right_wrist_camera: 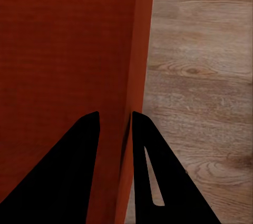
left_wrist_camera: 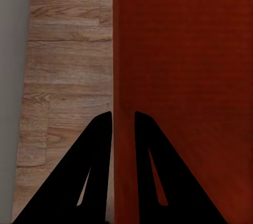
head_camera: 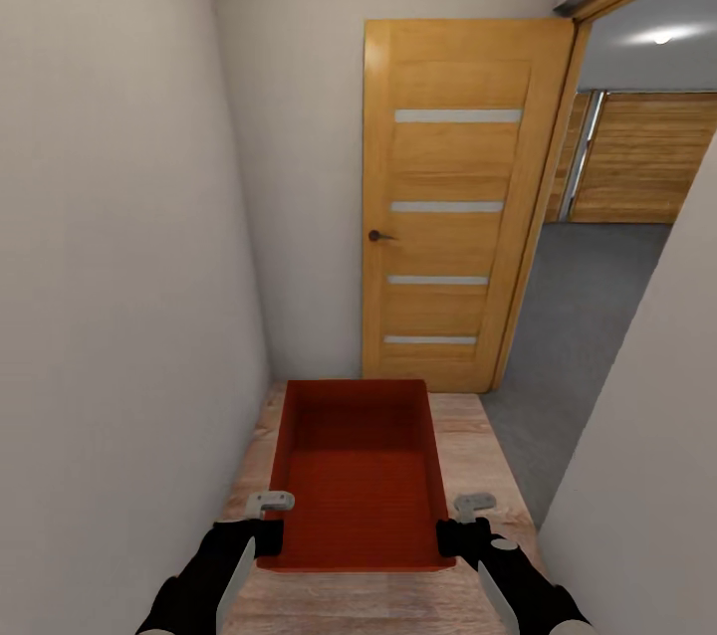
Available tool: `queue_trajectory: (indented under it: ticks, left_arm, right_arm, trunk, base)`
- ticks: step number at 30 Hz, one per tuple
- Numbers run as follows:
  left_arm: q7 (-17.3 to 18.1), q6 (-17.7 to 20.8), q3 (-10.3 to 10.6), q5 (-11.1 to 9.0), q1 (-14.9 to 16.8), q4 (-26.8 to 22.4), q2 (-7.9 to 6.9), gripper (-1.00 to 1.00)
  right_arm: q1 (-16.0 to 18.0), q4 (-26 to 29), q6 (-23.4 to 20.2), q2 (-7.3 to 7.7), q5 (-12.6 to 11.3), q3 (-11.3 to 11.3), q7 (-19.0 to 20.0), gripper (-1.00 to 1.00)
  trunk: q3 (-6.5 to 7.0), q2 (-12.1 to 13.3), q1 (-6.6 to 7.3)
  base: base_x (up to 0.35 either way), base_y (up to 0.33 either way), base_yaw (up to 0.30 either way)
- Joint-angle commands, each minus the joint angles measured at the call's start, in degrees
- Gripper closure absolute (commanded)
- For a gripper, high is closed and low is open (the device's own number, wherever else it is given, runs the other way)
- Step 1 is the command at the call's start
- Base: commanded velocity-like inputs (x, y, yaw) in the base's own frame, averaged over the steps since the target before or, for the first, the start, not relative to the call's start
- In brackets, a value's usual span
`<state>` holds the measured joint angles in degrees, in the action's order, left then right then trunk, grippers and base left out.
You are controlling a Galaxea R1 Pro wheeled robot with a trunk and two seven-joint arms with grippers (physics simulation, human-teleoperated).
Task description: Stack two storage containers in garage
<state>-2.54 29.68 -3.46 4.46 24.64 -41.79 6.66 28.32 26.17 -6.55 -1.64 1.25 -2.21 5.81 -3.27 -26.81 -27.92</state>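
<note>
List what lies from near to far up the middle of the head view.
Storage container held between the left gripper and right gripper → wood-plank floor → open wooden door → beside it, through the doorway, the grey concrete floor → wooden garage door.

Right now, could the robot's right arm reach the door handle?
Probably not. The right tool is shut on the wall of the storage container, well above the wood floor. The door handle sits far ahead on the wooden door, beyond the container.
</note>
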Motion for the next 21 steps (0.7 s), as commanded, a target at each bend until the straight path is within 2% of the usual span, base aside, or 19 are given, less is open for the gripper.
queue_trajectory:
  ticks: [1,21]
  left_arm:
    - [-1.1,0.4,-0.1,2.7,0.1,-1.3,-0.24,1.0]
    - [-1.1,0.4,-0.1,2.7,0.1,-1.3,-0.24,1.0]
  right_arm:
    - [0.0,-0.1,-0.4,0.06,0.8,-1.4,0.1,1.0]
    - [0.0,-0.1,-0.4,0.06,0.8,-1.4,0.1,1.0]
  trunk:
    - [-0.13,-0.1,-0.06]
    - [-0.13,-0.1,-0.06]
  base:
    - [0.327,0.0,0.0]
    - [0.327,0.0,0.0]
